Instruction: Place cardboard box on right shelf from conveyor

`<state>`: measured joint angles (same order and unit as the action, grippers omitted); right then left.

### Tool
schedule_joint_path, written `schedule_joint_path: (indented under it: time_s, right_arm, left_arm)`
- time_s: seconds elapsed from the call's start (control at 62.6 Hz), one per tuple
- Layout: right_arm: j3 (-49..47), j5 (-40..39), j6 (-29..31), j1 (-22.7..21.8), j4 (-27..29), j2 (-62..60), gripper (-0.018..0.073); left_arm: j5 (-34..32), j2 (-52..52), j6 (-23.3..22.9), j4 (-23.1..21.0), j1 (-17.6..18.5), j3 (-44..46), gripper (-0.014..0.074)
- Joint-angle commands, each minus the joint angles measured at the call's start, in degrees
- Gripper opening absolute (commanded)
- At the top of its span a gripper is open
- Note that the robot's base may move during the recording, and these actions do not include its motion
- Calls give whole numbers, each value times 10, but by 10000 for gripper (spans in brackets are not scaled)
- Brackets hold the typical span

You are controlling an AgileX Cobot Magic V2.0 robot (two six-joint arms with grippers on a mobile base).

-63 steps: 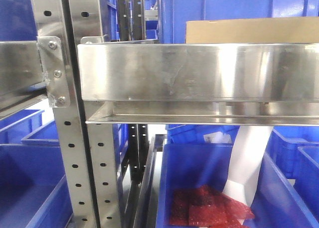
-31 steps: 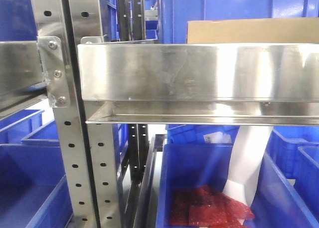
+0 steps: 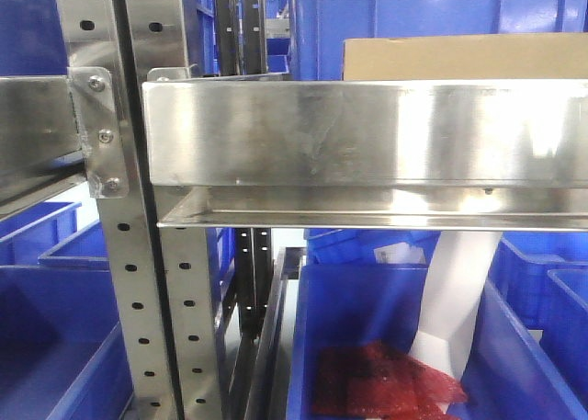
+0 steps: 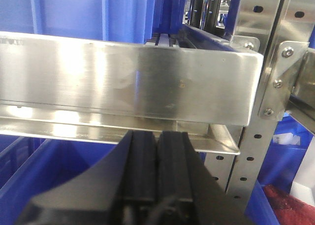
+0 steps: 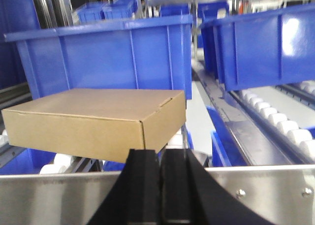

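Shiny stainless-steel right shelf (image 3: 367, 135) fills the front view; plain tan cardboard box (image 5: 98, 119) lies flat on it behind the lip, near a blue plastic bin (image 5: 103, 57); long axis roughly along the lip, one corner toward the camera. Left gripper (image 4: 156, 151) and right gripper (image 5: 160, 168): fingers together, empty. Risk: a retreating gripper could catch the lip.

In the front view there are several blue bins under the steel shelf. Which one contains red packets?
The blue bin at lower right, directly below the right shelf. Red packets lie at its bottom beside a white sheet; the lower-left bin shows no contents.
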<state>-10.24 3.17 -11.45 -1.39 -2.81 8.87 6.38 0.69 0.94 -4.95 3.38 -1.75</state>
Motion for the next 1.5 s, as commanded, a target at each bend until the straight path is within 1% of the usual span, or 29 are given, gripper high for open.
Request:
schedule_joint_path:
  time_s: [0.0,0.495,0.543,0.623,0.767,0.863,0.911,1.039,1.087,1.135,1.23,1.294,1.486]
  right_arm:
    - [-3,-39,0,-2,1,-29,53]
    - [15,-36,0,-2,1,-43,53]
    - [21,-38,0,-2,-2,-43,53]
    - [41,-40,0,-2,-27,-52,53]
    - [87,-44,1,0,-27,-104,53]
    - [118,-53,1,0,-27,-103,53]
    - [116,-35,1,0,-27,-103,53]
    - [116,-35,3,0,-27,-103,53]
    - [116,-35,7,0,-16,-103,53]
    - [116,-36,15,0,9,-103,53]
    - [116,-36,51,0,53,-103,53]
    - [116,-40,69,0,54,-103,53]
    - [116,-58,69,0,54,-103,53]
  left_arm:
    - [-47,5,-3,-3,2,2,-119]
    - [-47,5,-3,-3,2,2,-119]
    - [-47,5,-3,-3,2,2,-119]
    - [-47,5,-3,-3,2,2,-119]
    - [-47,5,-3,-3,2,2,-119]
    - [-47,5,-3,-3,2,2,-119]
    - [-47,5,-3,-3,2,2,-119]
    - [-47,5,-3,-3,2,2,-119]
    - [-47,5,-3,-3,2,2,-119]
    - [-47,5,-3,-3,2,2,-119]
    - [-47,5,-3,-3,2,2,-119]
    - [-47,5,-3,-3,2,2,-119]
    - [-47,5,-3,-3,2,2,-119]
